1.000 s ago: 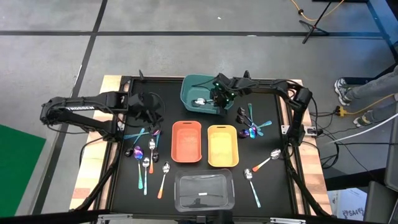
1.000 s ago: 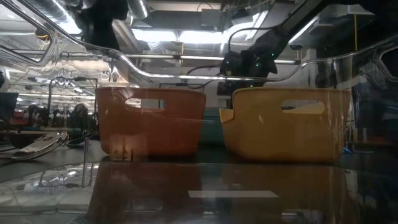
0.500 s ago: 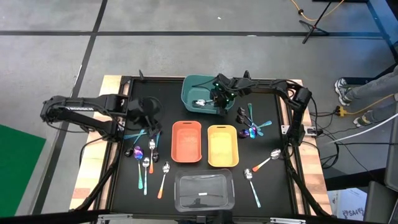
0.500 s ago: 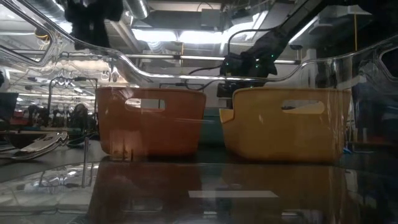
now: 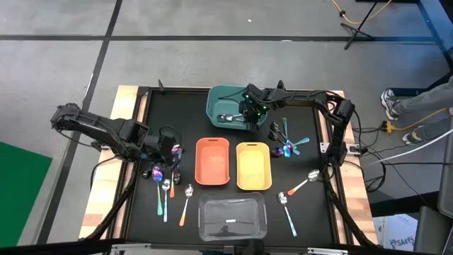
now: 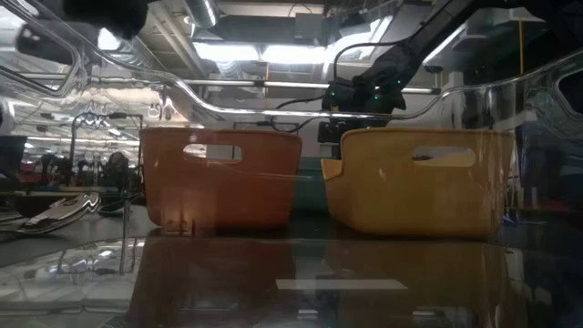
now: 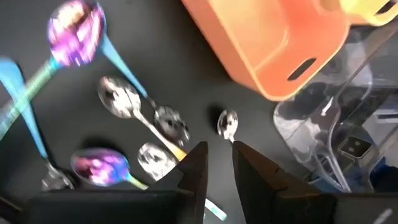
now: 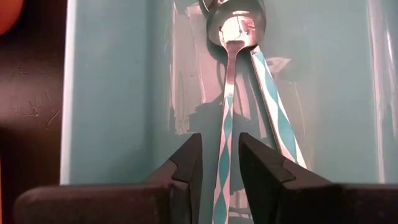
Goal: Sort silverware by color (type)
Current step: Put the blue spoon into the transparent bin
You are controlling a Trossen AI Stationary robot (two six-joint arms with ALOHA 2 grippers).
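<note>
My right gripper hangs open over the teal bin, pointing down into it. Two teal-handled spoons lie on the bin's floor. The handle of one runs between the fingers, apart from both, as far as I can see. My left gripper hovers over the loose silverware at the table's left; a narrow gap shows between its fingers and nothing is in it. Below it lie iridescent spoons and plain silver ones.
The orange bin and the yellow bin stand side by side mid-table, with the clear bin at the near edge. More spoons lie at the right: a cluster, an orange-handled one and a teal-handled one.
My left gripper has swung toward the table's near edge, from beside the teal bin's left to above the spoons on the left, and has rolled about its own line while sinking a little.
</note>
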